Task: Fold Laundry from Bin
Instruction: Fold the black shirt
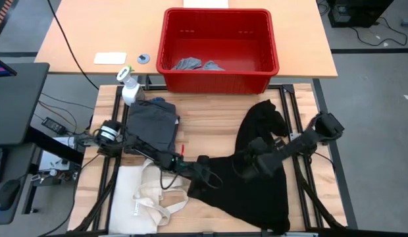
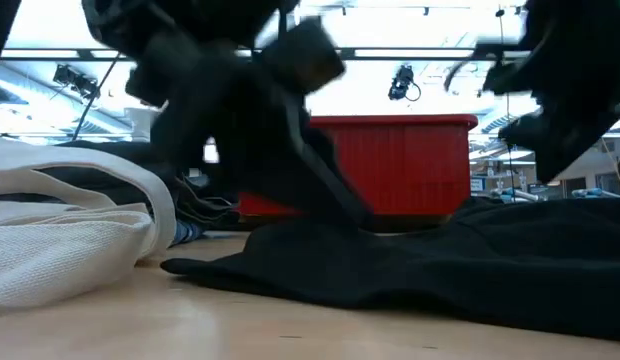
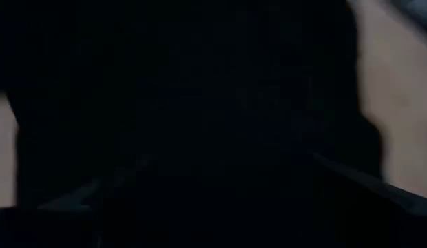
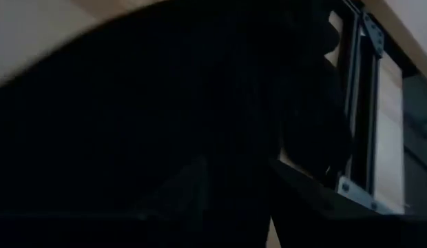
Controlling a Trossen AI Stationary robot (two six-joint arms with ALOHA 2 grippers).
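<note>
The wooden table (image 1: 210, 118) carries everything described here except the bin. Beyond its far edge, on another table, stands the bin (image 1: 220, 49), a red slotted tub, with two light grey pieces (image 1: 197, 64) lying on its floor.

The large black piece (image 1: 256, 171) is the biggest garment outside the bin. It lies spread over the right-centre of the table, one narrow part reaching toward the bin and the broad part toward the near edge. In the low view it lies flat on the wood (image 2: 440, 260).

A cream tote bag (image 1: 148, 194) lies at the near left, its handles curling toward the black piece. Beyond it, a folded dark grey piece (image 1: 151, 122) rests on the left side of the table, with a spray bottle (image 1: 129, 85) just beside its far corner.

My right gripper (image 1: 247, 168) is raised above the middle of the black piece. The fingers stand partly closed, dark cloth fills the wrist view, and I cannot tell whether they hold a fold.

My left gripper (image 1: 203, 172) sits at the left edge of the black piece, fingers spread wide over the cloth. I cannot confirm that anything lies between them.
</note>
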